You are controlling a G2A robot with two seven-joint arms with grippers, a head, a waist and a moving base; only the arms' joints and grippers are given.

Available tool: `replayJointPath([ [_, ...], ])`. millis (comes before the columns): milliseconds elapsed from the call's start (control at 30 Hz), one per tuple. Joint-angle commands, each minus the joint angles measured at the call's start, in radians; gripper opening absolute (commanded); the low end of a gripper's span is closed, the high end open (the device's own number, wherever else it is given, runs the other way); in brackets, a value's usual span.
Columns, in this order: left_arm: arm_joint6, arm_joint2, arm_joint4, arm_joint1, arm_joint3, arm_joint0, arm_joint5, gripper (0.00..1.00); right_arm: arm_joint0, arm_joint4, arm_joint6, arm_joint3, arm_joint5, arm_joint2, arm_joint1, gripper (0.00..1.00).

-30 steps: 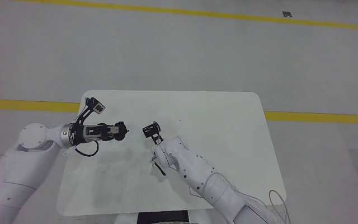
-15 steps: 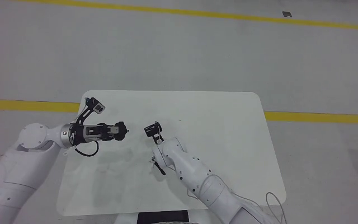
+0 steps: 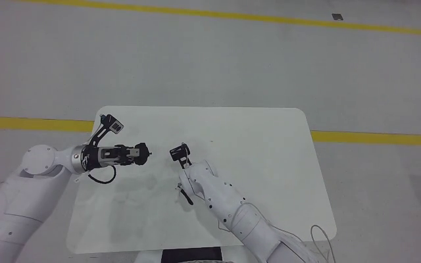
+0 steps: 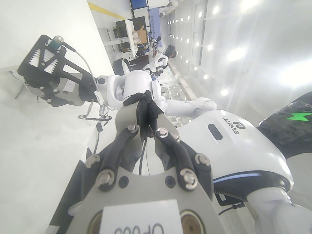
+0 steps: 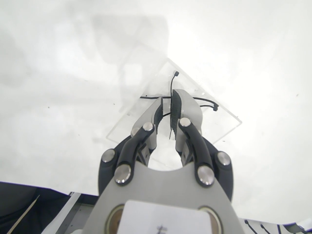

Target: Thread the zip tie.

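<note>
Table [image 3: 263, 144] carries a clear plate [image 5: 219, 127] near its middle, with two ties crossed on it. The right claw [image 5: 168, 97] points down there, fingers slightly parted and gripping nothing. The first tie [image 5: 172, 82] runs between them and the second tie [image 5: 206, 99] lies across. The left claw [image 3: 146, 154], at 10 o'clock from the right one and well apart, is clamped on a third tie [image 4: 143, 147], whose strand trails back between its fingers.
</note>
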Motion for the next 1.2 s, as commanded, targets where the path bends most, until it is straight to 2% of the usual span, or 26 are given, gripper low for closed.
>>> replayJointPath([
  [0,0.0,0.0,0.0,0.0,0.0,0.0,0.0,0.0,0.002,-0.001,0.001,0.007,0.002,0.0,-0.003,0.0],
  [267,0.0,0.0,0.0,0.0,0.0,0.0,0.0,0.0,-0.009,-0.019,0.002,-0.012,0.005,0.009,-0.008,0.0],
  [733,0.0,0.0,0.0,0.0,0.0,0.0,0.0,0.0,-0.096,-0.094,0.028,-0.177,-0.024,0.052,0.006,0.0],
  [900,0.0,0.0,0.0,0.0,0.0,0.0,0.0,0.0,-0.159,-0.062,-0.003,-0.283,-0.069,0.108,0.021,0.0],
  [1033,0.0,0.0,0.0,0.0,0.0,0.0,0.0,0.0,-0.234,-0.009,-0.062,-0.394,-0.132,0.173,0.039,0.0],
  [1167,0.0,0.0,0.0,0.0,0.0,0.0,0.0,0.0,-0.332,0.104,-0.148,-0.518,-0.248,0.26,0.062,0.0],
])
